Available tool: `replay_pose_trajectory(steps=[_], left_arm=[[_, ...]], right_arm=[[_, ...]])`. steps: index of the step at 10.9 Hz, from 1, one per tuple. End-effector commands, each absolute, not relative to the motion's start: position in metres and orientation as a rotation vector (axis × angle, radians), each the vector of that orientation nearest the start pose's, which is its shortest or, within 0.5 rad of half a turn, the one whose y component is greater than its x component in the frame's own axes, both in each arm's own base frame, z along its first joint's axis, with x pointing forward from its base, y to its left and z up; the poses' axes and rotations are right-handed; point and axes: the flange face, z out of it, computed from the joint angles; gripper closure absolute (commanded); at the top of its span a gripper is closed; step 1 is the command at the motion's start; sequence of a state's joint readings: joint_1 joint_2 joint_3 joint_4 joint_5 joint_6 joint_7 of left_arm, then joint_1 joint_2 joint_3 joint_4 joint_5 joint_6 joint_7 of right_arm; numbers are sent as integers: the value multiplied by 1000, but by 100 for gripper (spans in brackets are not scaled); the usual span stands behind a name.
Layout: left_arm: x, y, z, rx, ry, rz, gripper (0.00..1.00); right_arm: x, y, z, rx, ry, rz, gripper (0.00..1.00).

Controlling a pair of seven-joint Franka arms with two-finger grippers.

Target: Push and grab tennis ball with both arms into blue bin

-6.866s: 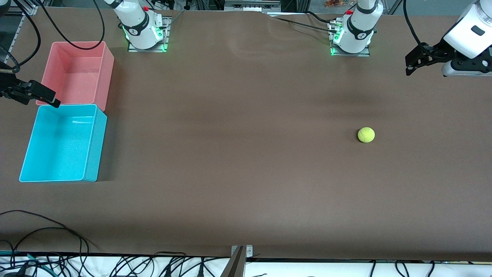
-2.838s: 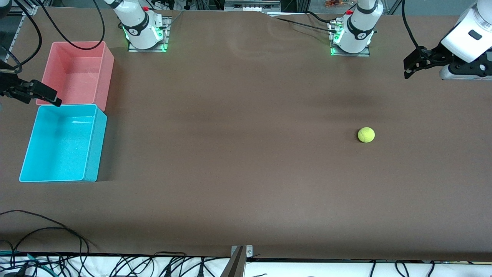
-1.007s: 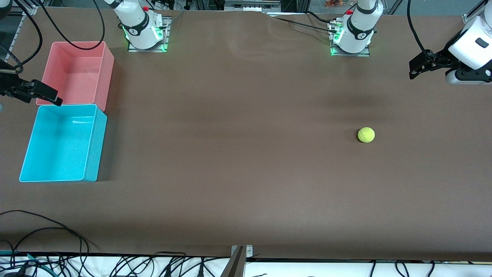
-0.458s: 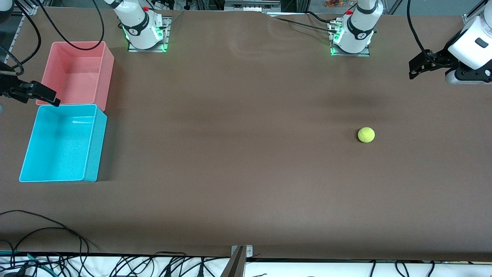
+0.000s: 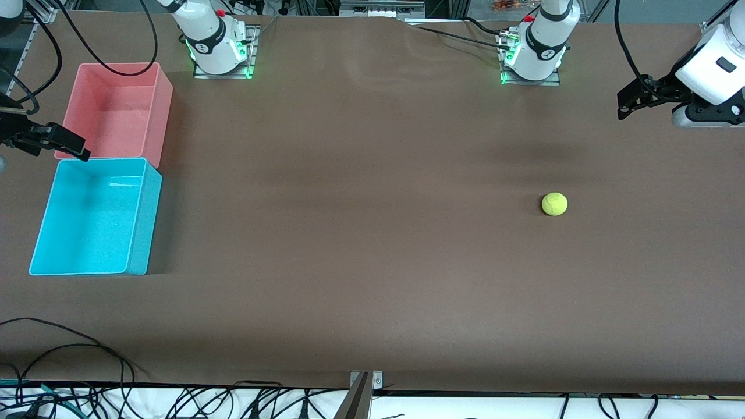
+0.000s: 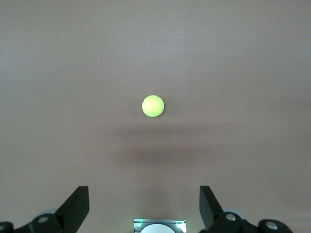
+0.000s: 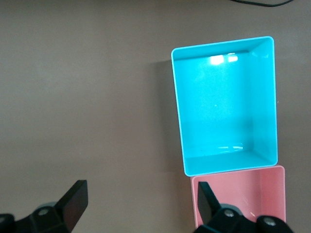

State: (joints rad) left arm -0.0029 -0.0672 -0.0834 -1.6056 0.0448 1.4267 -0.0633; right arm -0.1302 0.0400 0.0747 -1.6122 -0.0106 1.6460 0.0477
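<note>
- Small fuzzy yellow-green tennis ball point(image 5: 554, 204) sits on the brown table point(image 5: 361, 233) toward my left arm's end, touching nothing; dead ahead at 12 o'clock in my left wrist view point(image 6: 153, 106).
- My left gripper point(image 5: 627, 103) is up over that table end, fingers spread apart, empty.
- My right gripper point(image 5: 73, 150) hangs over bare table beside the pink plastic bin point(image 5: 165, 110) and the rectangular cyan blue bin point(image 5: 151, 215), fingers apart, empty.
- The blue bin holds nothing.

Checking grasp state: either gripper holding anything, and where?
Nothing held. Left gripper and right gripper both open; ball lies free on the table.
</note>
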Motion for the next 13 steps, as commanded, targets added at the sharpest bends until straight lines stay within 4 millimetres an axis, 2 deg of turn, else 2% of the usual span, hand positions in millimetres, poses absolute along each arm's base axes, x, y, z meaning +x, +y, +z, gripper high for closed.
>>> replay_pose_trajectory(steps=[1,5,6,8,9,10,13], left_arm=[[520,-39,631,-3088,37,181,0],[521,-34,603,-3081,23,242,0],[523,-34,587,-3079,22,263,0],[529,-33,537,-3077,27,273,0],[531,-28,529,-3080,20,245,0],[531,-25,529,-3083,8,238,0],[532,-25,517,-3084,15,229,0]], right_arm=[[567,-33,595,-3167,162,5,0],[568,-28,593,-3169,154,7,0],[569,-28,593,-3169,152,0,0],[570,-30,593,-3181,156,-3,0],[570,-30,591,-3182,155,-1,0],[572,-30,587,-3182,155,9,0],[572,-29,588,-3182,153,7,0]])
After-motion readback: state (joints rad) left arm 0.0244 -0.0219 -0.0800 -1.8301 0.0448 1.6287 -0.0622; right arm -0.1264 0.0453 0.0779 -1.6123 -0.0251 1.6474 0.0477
